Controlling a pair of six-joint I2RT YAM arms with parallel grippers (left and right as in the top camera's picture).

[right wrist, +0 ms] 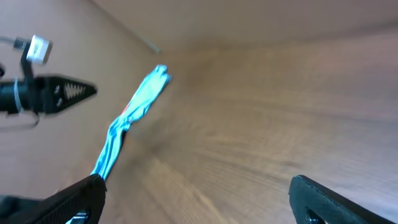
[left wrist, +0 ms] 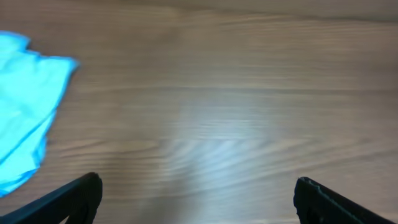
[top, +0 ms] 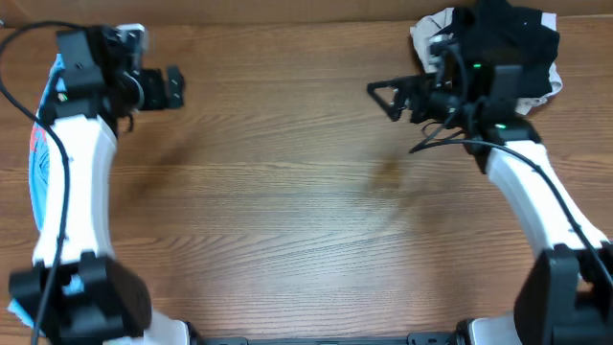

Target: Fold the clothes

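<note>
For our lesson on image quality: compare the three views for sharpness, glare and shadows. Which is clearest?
Overhead: clearest, evenly lit, with faint soft shadows on the table. Left wrist: soft focus, a pale glare patch on the wood, the blue T-shirt blurred. Right wrist: tilted, and smeared as if by motion.

**Left tool (top: pixel 174 88) and right tool (top: pixel 381 99) both wide open**

The left arm (top: pixel 72 182) runs up its own side and turns inward, so its tool points across at the right tool, jaws far apart and empty. The right arm (top: pixel 536 187) mirrors it, its tool pointing back at the left tool, jaws spread just as wide. The two tools face each other, well apart.
</note>
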